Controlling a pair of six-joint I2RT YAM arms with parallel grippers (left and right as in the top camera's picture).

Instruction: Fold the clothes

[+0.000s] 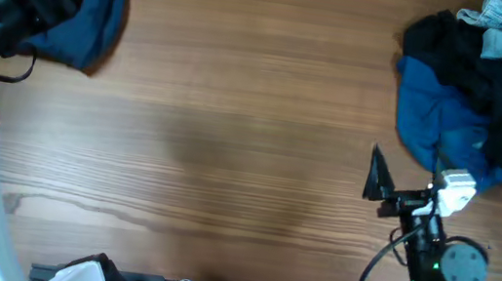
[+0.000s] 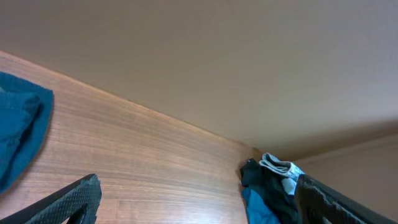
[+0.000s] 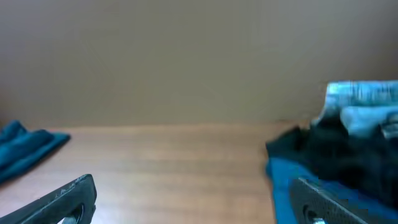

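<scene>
L end effector (image 2: 199,208), R end effector (image 3: 196,206) spread. Clothes heap (image 1: 463,101) bunched; axis unclear.

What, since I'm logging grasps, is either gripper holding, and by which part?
Nothing is held. The left gripper and right gripper stand open and empty; the dark blue fabric garment and the heap of mixed clothes lie outside their fingers.

A wooden tabletop (image 1: 236,109) (brown, with visible grain) fills the overhead view. A plain beige wall (image 3: 186,56) stands behind it.
</scene>
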